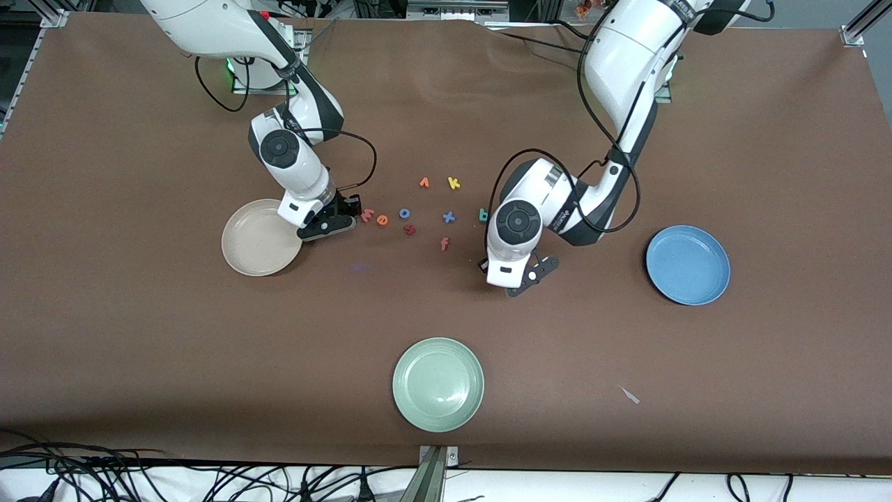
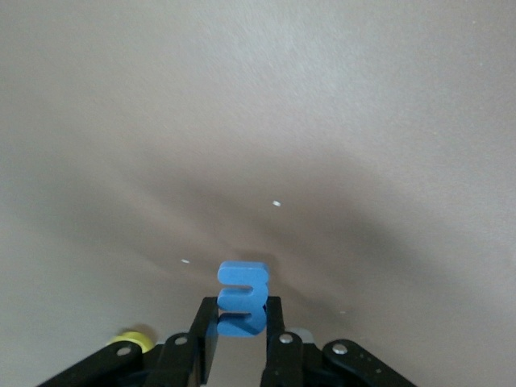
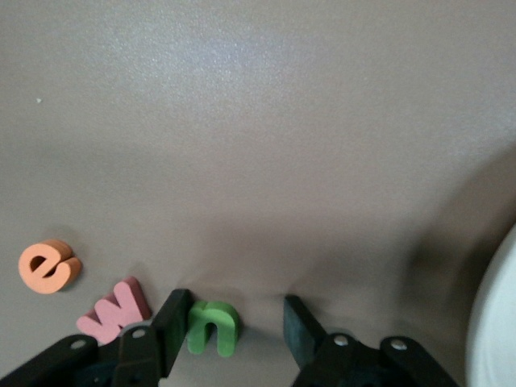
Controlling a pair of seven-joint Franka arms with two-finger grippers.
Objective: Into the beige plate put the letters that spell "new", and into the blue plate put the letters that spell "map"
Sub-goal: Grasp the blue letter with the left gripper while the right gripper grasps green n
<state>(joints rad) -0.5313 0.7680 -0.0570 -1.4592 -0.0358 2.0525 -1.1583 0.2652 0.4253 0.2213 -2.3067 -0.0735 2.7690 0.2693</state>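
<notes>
in the front view i had the right gripper (image 1: 346, 213) down at table level just beside the beige plate (image 1: 259, 237), at the end of the row of small letters, with the pinkish-red w (image 1: 367, 215) and orange e (image 1: 382, 219) next along; the green n was hidden under the fingers there. the left gripper (image 1: 529, 275) sat low over bare table between the letter cluster and the blue plate (image 1: 688, 265), both plates with nothing in them that i could see. the teal p (image 1: 483, 215) lay just beside the left arm's wrist, and i could not pick out the yellow a. in the left wrist view the fingers (image 2: 274, 334) were clamped tight on the blue m (image 2: 240, 297), pinching its lower edge so it stood up on end between them. in the right wrist view the fingers (image 3: 173, 322) stood part open around the green n (image 3: 213, 326), one pad touching its side and the other with a clear gap, so nothing was gripped yet. i judged these letters to be light, slightly squashy foam, easy to tip or flick away, so best taken across the flat sides, low, with a gentle squeeze.
</notes>
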